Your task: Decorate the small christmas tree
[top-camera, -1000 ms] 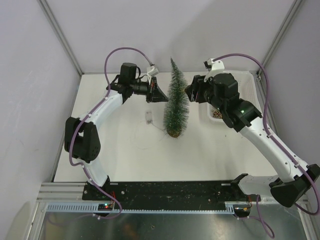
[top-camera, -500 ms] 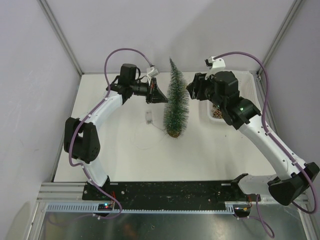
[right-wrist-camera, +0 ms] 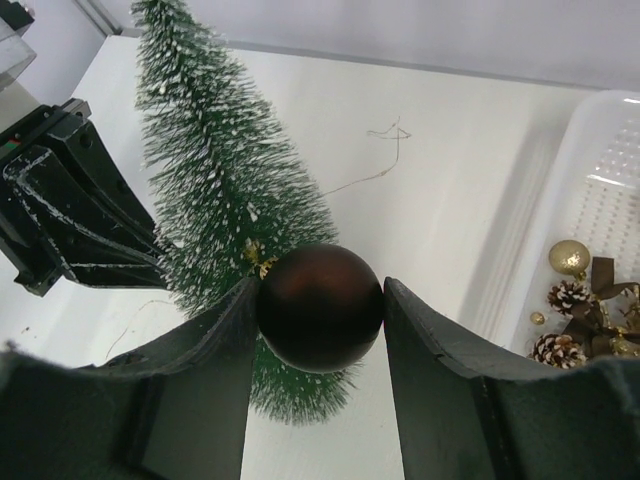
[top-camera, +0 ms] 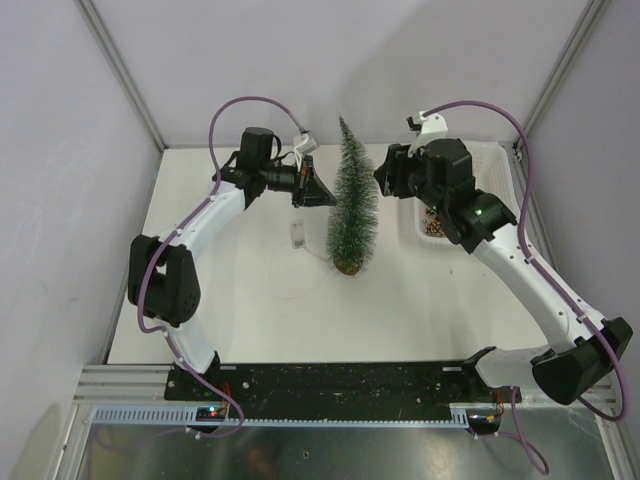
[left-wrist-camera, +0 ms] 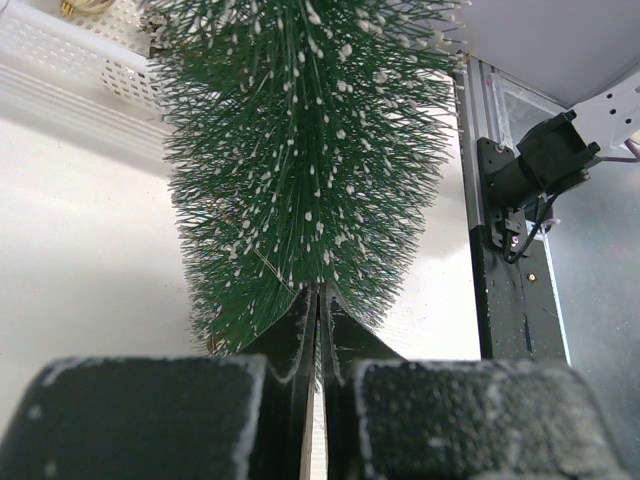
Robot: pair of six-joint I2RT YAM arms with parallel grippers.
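The right gripper (top-camera: 386,174) has edged farther back beside the small christmas tree (top-camera: 352,215), clamping a brown ball (right-wrist-camera: 320,308); the left gripper (left-wrist-camera: 318,305) stays closed against its bristles.

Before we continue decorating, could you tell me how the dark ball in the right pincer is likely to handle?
The dark ball looks smooth and glossy, so it may slip out of the right pincer if squeezed off-centre. Being round, it would probably roll if dropped on the table.

No text, label, brand, number or sign is legible on any surface here
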